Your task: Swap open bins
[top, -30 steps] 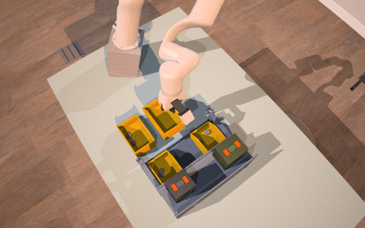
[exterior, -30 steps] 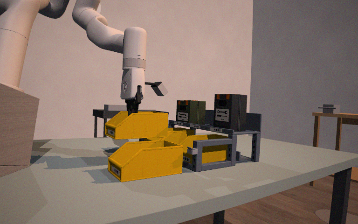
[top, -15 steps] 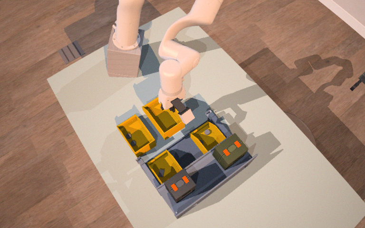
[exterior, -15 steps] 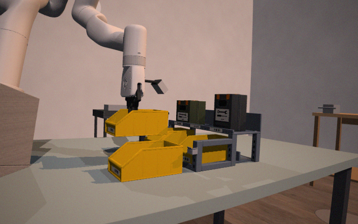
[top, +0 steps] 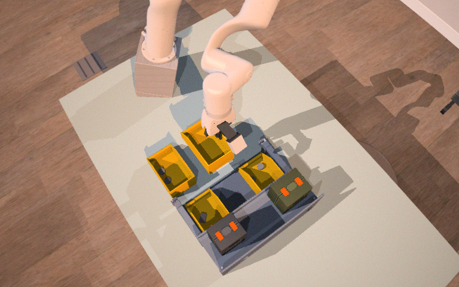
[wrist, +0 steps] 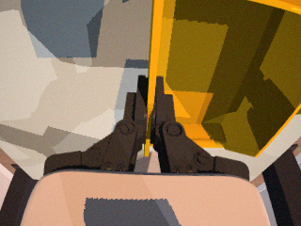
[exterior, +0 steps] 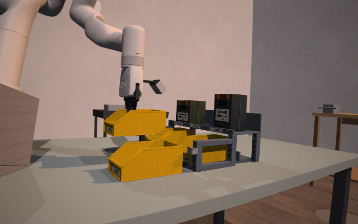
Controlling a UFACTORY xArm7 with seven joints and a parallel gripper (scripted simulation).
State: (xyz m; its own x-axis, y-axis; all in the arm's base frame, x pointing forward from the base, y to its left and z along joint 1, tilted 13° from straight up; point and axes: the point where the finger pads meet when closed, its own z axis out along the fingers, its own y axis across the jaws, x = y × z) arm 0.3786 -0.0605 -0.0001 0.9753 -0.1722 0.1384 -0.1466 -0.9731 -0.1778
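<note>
My gripper (top: 212,134) (exterior: 130,107) (wrist: 150,90) is shut on the thin side wall of the empty yellow bin (top: 208,147) (exterior: 137,122) (wrist: 226,70). It holds the bin level in the air, above the table (top: 338,202) (exterior: 79,195) and in front of the grey shelf (top: 251,202) (exterior: 212,143). A second yellow open bin (top: 171,169) (exterior: 148,163) with two dark parts in it stands on the table to the left of the shelf front. The shelf's middle place (top: 230,192) has no bin in it.
Two yellow bins (top: 206,209) (top: 260,172) with parts sit in the shelf's outer places. A dark toolbox (top: 226,233) (exterior: 230,112) and a green toolbox (top: 289,189) (exterior: 190,111) stand on the upper board. The arm's pedestal (top: 155,72) (exterior: 15,126) stands at the table's far end.
</note>
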